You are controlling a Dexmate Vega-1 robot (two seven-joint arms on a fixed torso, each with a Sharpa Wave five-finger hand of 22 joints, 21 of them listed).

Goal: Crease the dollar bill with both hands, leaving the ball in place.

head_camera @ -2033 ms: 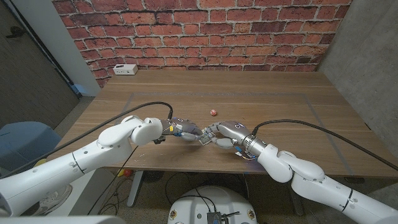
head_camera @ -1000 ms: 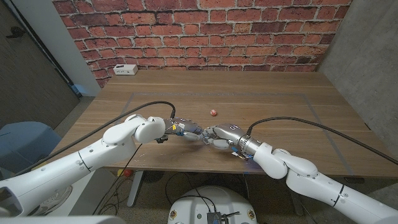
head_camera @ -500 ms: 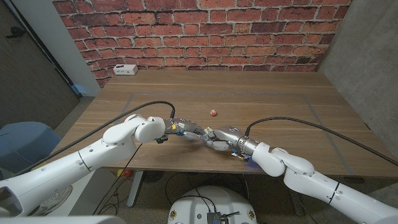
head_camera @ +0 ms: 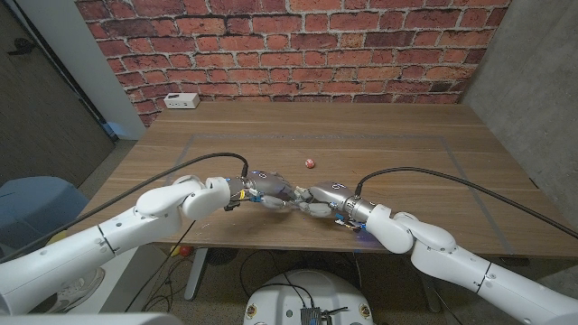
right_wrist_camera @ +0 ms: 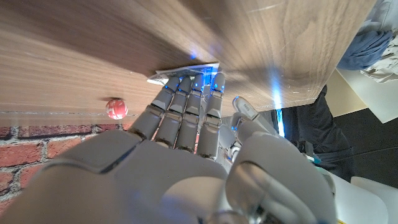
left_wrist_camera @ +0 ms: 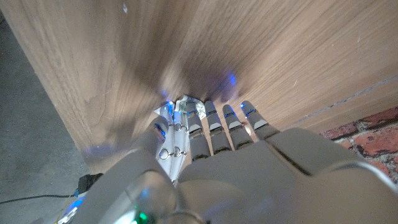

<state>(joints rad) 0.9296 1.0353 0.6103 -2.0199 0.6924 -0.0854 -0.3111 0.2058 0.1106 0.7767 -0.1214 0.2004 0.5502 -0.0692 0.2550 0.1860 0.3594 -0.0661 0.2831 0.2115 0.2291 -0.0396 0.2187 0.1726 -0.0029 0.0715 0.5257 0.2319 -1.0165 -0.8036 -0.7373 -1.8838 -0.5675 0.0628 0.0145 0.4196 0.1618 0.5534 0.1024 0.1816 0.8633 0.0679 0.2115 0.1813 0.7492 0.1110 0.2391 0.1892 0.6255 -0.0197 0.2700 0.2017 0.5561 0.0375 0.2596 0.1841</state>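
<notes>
A small folded dollar bill [head_camera: 294, 203] sits near the table's front edge, between my two hands. My left hand [head_camera: 263, 191] reaches in from the left and is opening its thumb and fingers at the bill. Meeting it from the right, my right hand [head_camera: 321, 200] has its fingers laid together over the bill [right_wrist_camera: 186, 70], with the thumb close beside it. The fingertips of both hands nearly touch and hide most of the bill. Farther back on the table lies a small red ball [head_camera: 310, 163], apart from both hands; the ball [right_wrist_camera: 114, 107] also shows in the right wrist view.
The wooden table [head_camera: 388, 153] carries faint taped lines. A white box [head_camera: 182, 100] stands at the back left corner by the brick wall. Black cables run along both arms. The table's front edge is just below the hands.
My right hand has lowered toward the table, and the fingertips still meet over the bill. The left hand has risen slightly. The ball has not moved.
</notes>
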